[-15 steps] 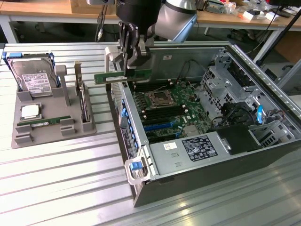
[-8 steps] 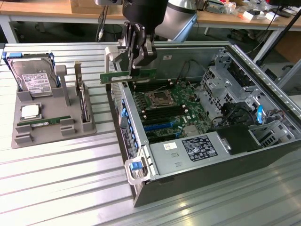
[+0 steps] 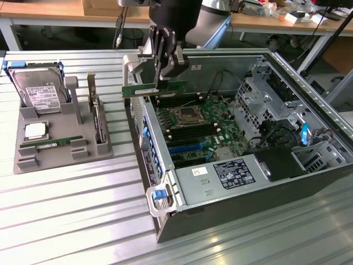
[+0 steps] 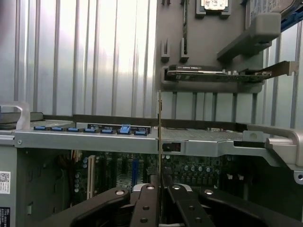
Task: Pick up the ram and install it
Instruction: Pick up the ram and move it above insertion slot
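Observation:
My gripper [image 3: 164, 74] is shut on the ram [image 3: 140, 89], a long thin green stick held level and on edge. It hangs above the far end of the left wall of the open computer case [image 3: 309, 105], just over the motherboard [image 3: 194, 126] and its memory slots [image 3: 185, 148]. In the wrist view the ram [image 4: 160, 137] appears edge-on as a thin upright line rising from between the black fingers [image 4: 144, 203], over the case's metal rim [image 4: 94, 139].
At the exterior view's left a grey holder [image 3: 63, 154] carries a hard drive [image 3: 38, 91], a silver CPU chip [image 3: 36, 131], another green stick [image 3: 52, 143] and an upright card [image 3: 98, 118]. Cables and drive cages [image 3: 270, 110] fill the case's right side.

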